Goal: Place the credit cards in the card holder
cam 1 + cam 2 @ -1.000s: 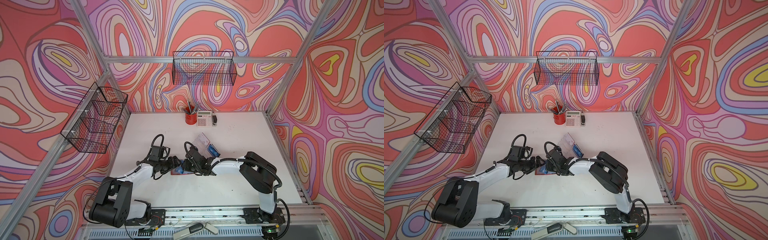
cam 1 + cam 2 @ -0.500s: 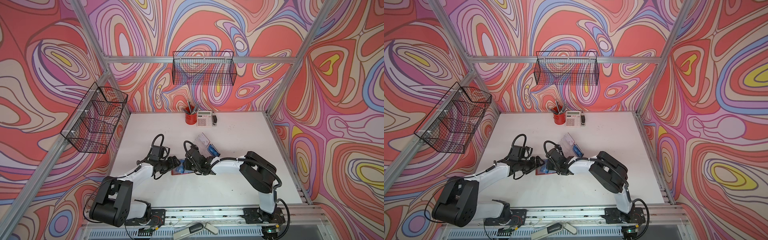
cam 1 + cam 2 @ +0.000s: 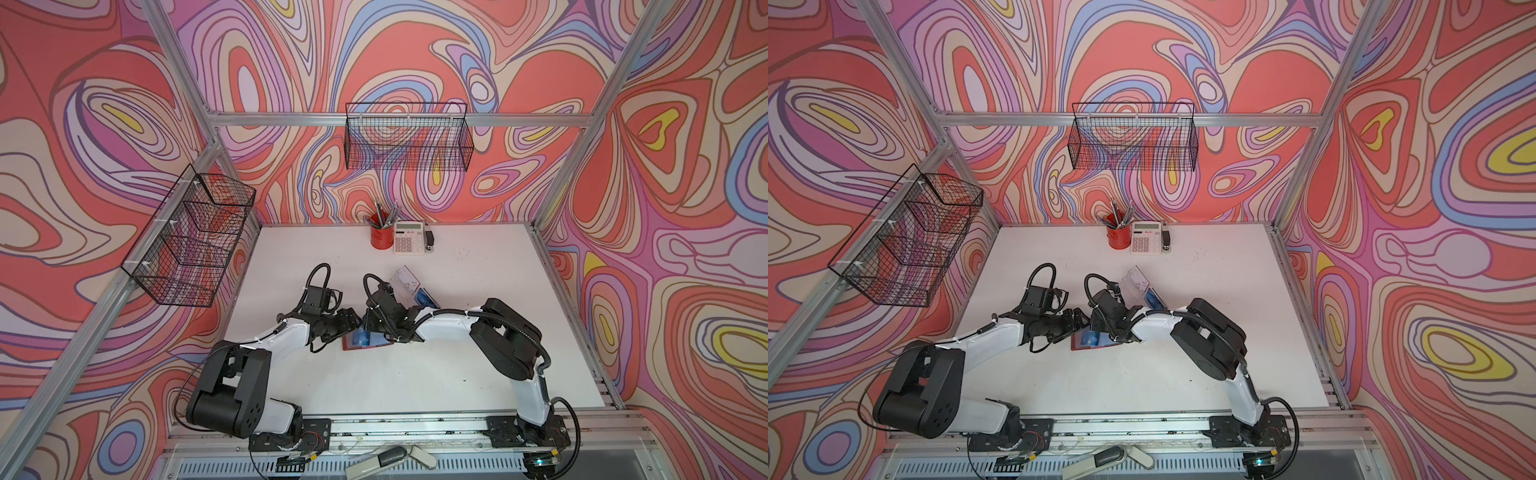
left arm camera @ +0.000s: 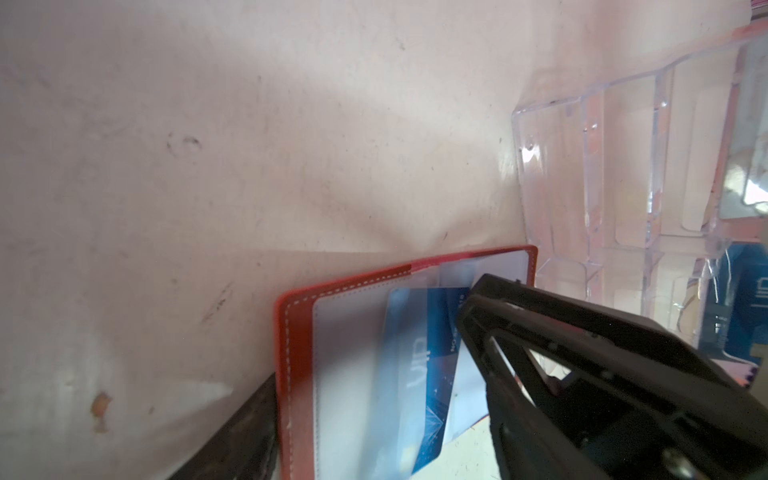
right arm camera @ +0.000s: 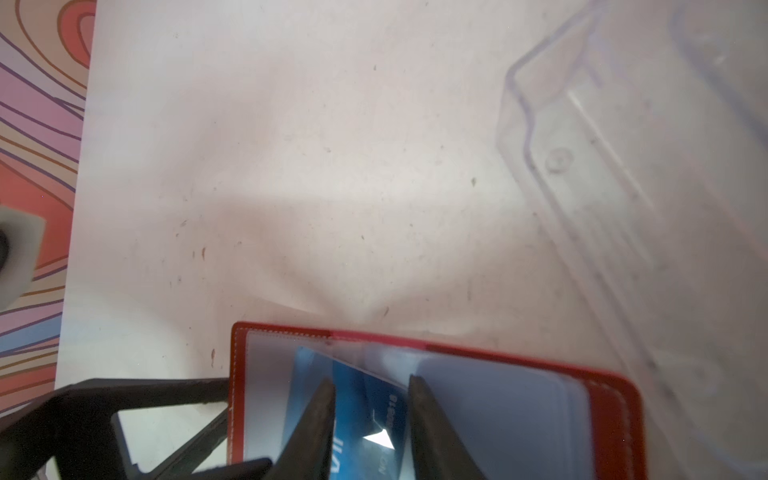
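Two robot arms meet over a white tabletop [image 3: 478, 365]. Between their pincers an open red wallet [image 3: 365, 341] with clear sleeves lies flat on the tabletop; both top views show it [image 3: 1090, 341].

The left pincer [image 3: 347, 323] sits just beside the wallet's stitched outer edge, jaws spread wide. In the right wrist view one of its black fingers [image 5: 166, 392] touches that red edge.

The right pincer [image 5: 370, 388] hangs directly over the wallet's open page, jaws only a narrow gap apart. A blue card [image 5: 374, 415] with white lettering lies under that gap. The card is askew, with one end tucked beneath a clear sleeve and the other end out. Whether the fingertips press on the card cannot be told. In the left wrist view the same card [image 4: 415, 361] lies slanted on the wallet [image 4: 299, 332], and the right pincer's black finger [image 4: 498, 320] covers one corner of it.

Beyond the right pincer, away from the arm bases, a clear tiered stand [image 3: 405, 282] sits just beside the wallet's corner. A second blue card [image 3: 426, 297] lies at the end of the stand nearer the right arm. It shows through the stand's clear wall [image 4: 744, 299], and whether it sits inside cannot be told.

Well apart from both pincers, at the tabletop's far edge, stand a red pen cup [image 3: 381, 240] and a calculator [image 3: 408, 244].
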Robot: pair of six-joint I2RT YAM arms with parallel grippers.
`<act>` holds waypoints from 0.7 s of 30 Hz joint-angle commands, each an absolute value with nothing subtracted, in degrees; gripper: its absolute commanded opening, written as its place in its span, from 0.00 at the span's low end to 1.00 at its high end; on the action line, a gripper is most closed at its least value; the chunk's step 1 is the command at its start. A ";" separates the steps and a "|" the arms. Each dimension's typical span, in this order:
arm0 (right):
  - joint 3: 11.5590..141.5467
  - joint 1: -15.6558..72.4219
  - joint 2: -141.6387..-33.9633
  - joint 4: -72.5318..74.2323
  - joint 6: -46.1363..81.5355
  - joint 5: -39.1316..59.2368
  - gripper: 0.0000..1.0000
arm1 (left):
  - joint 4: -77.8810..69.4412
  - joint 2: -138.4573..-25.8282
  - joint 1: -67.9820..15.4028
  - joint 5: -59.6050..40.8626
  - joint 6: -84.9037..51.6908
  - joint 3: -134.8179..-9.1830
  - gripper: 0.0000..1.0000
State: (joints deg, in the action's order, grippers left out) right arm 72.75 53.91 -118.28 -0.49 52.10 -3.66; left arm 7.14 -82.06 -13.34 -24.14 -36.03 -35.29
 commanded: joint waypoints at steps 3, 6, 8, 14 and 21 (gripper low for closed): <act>71.40 53.77 -119.98 2.04 52.62 -0.36 0.33 | 7.79 -83.47 -13.16 -23.31 -34.67 -35.75 0.78; 69.97 53.95 -119.09 4.30 53.43 0.69 0.32 | 7.63 -84.62 -13.11 -24.57 -34.43 -36.28 0.77; 68.68 54.22 -118.41 6.42 54.49 1.68 0.32 | 7.13 -85.61 -13.18 -25.33 -34.44 -36.37 0.77; 67.05 55.37 -117.78 11.14 55.74 4.83 0.32 | 7.28 -86.23 -13.12 -25.38 -34.74 -36.47 0.75; 64.43 55.46 -111.51 6.96 54.31 -1.23 0.33 | 12.47 -84.62 -12.93 -18.90 -35.90 -36.10 0.71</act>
State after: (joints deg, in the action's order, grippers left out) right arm 65.91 54.06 -116.09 9.26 54.50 -0.16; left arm 6.31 -84.36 -13.04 -23.70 -35.24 -36.80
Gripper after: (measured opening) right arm 0.325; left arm 0.727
